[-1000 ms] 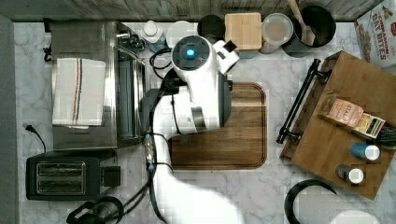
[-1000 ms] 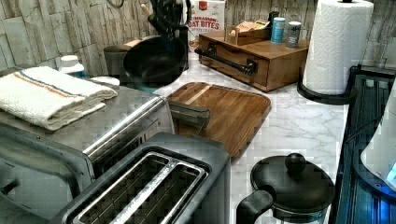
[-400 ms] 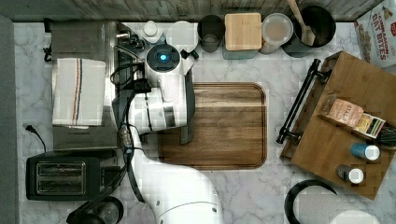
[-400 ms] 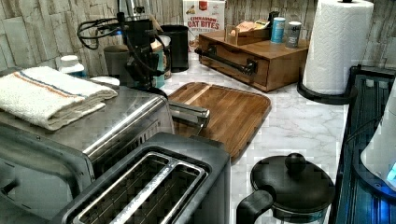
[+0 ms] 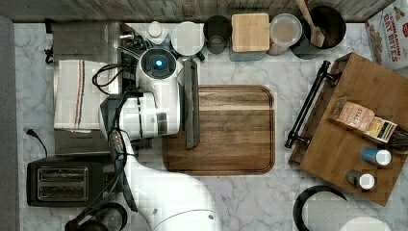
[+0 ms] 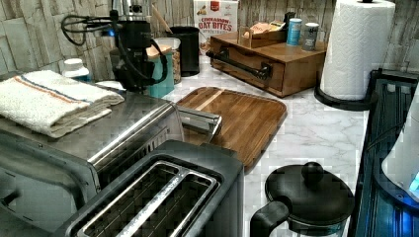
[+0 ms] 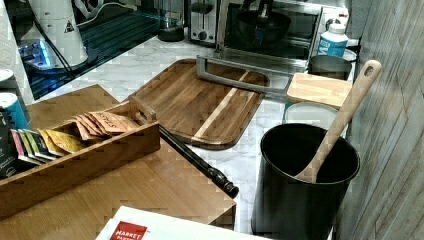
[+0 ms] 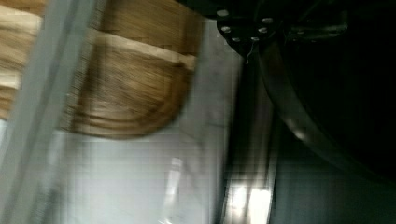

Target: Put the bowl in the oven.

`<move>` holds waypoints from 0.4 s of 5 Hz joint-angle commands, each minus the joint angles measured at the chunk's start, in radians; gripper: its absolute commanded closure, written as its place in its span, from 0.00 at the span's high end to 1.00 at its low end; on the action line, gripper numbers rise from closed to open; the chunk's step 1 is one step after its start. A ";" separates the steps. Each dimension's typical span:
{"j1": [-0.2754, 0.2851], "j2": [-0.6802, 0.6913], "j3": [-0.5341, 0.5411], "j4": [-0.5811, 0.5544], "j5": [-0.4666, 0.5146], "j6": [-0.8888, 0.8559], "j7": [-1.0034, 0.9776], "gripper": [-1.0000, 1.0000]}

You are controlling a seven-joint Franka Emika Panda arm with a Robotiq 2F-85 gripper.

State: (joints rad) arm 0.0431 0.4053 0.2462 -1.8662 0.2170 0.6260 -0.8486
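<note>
The stainless-steel oven (image 7: pixel 300 30) stands with its glass door folded down, and the bar handle (image 7: pixel 240 80) lies over the edge of the cutting board. The black bowl (image 7: pixel 263 26) hangs inside the oven cavity, above the floor of it. My gripper (image 7: pixel 260 9) reaches in from above and is shut on the bowl's rim. In the wrist view the bowl (image 8: pixel 336 84) is a dark curve close to the camera. In the top view my wrist (image 5: pixel 159 67) sits over the door beside the oven (image 5: pixel 84 43), and it hides the bowl.
A folded towel (image 5: pixel 72 94) lies on the oven's top. A wooden cutting board (image 5: pixel 226 130) lies in front of the door. A black toaster (image 5: pixel 62 183) stands beside the oven. Jars, a black pot with a spoon (image 5: pixel 327 24) and a wooden tray (image 5: pixel 351 130) line the counter.
My arm has swung from over the cutting board toward the top view's left, carrying the bowl over the open door and into the oven's mouth.
</note>
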 commanded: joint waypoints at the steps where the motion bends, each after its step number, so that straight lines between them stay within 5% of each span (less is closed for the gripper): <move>1: -0.061 0.101 0.070 0.208 0.224 -0.018 -0.147 0.00; 2: -0.081 0.131 0.078 0.216 0.250 -0.040 -0.141 0.00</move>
State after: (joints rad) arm 0.0146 0.4875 0.2986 -1.7852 0.3887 0.6338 -0.9346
